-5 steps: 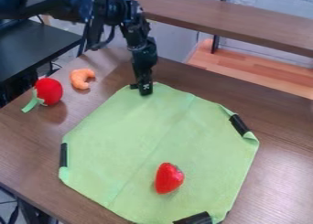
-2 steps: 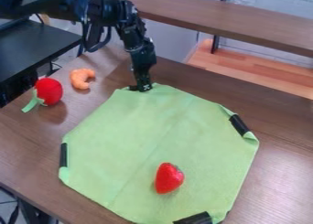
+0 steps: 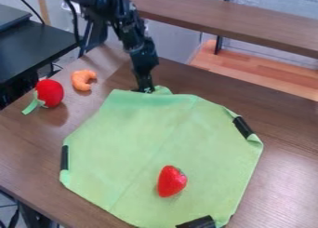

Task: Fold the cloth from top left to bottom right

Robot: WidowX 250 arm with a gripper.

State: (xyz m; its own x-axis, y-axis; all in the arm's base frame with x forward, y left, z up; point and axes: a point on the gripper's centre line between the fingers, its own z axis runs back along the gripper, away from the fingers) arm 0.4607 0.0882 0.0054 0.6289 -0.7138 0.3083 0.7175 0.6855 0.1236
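The black gripper [image 3: 145, 89] hangs down at the top edge of the green cloth [image 3: 140, 148], touching its top corner, where the fabric is bunched and slightly raised around the fingertips. It is shut on the fabric. Most of the cloth lies flat on the brown table [image 3: 282, 171], with dark strips at its left, right and bottom corners. On the lower middle of the cloth rests a red strawberry [image 3: 171, 181].
A red toy vegetable [image 3: 49, 92] with a green end and an orange shrimp-like toy [image 3: 82, 79] sit on the table at the upper left. Behind the table runs a brown shelf [image 3: 236, 22].
The arm has shifted slightly and its gripper has risen a little. The cloth's top edge has lifted and creased, spreading a bit to the left; the strawberry has stayed put.
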